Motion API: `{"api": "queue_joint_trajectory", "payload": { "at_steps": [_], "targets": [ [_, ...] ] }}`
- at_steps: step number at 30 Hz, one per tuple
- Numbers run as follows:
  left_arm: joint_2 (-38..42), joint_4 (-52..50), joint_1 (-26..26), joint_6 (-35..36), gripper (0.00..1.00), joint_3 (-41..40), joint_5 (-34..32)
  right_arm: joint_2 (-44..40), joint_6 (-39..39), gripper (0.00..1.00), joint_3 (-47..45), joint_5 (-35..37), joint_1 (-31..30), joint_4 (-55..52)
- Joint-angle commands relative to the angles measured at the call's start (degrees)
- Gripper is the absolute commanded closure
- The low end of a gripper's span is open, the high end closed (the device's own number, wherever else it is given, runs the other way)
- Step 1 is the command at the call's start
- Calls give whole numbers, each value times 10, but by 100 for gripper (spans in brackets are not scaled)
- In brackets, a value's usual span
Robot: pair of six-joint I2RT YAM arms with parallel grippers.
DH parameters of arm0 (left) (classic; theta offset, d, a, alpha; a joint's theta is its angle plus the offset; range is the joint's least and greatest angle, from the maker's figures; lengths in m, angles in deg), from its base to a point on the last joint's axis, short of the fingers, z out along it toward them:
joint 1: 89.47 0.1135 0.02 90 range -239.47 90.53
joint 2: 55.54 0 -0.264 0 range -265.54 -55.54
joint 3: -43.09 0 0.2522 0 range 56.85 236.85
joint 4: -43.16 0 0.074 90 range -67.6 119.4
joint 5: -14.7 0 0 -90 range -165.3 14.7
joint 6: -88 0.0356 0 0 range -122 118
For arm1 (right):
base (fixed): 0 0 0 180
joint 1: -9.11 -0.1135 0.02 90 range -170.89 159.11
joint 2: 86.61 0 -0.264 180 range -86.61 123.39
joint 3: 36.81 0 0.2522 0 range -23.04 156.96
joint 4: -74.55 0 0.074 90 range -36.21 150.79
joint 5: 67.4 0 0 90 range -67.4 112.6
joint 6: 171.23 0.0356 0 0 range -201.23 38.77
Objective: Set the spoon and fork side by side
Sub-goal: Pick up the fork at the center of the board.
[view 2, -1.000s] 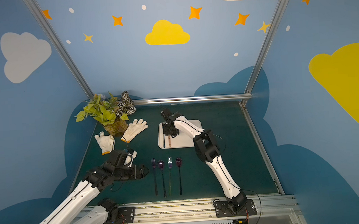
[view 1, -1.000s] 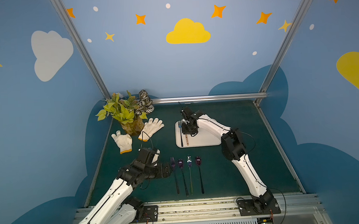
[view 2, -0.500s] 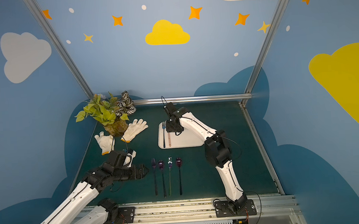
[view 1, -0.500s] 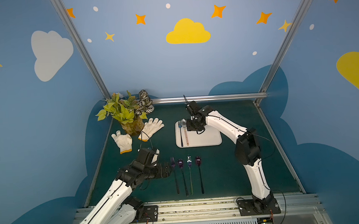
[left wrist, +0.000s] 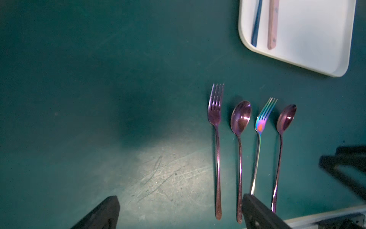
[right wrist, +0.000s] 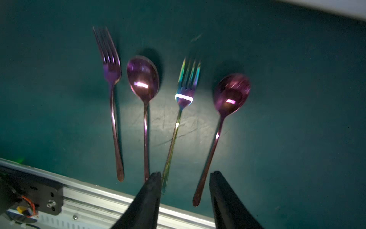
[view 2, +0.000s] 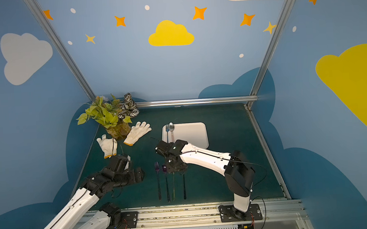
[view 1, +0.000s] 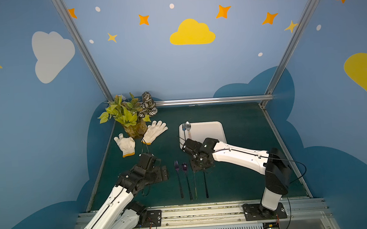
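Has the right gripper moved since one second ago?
Yes. The right gripper left the white tray and came nearer the robot's base, now over the cutlery row.

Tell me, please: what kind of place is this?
Probably a robot test booth, not a real dining room. A left arm and a right arm are bolted to a metal rail, and the walls carry painted clouds and stars.
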Motion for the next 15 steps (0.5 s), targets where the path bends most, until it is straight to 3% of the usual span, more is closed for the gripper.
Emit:
{"api": "queue_joint_trajectory", "payload": {
  "at_steps": [1, 6, 15],
  "targets": [
    [39, -32, 12, -28, 0, 5, -39, 28, 56, 57, -2, -6, -17, 32],
    [94, -28, 24, -31, 0, -4, -17, 63, 86, 63, -40, -42, -16, 120],
    [120, -10, 24, -22, 0, -15, 29, 98, 80, 70, -40, -26, 3, 117]
  ]
}}
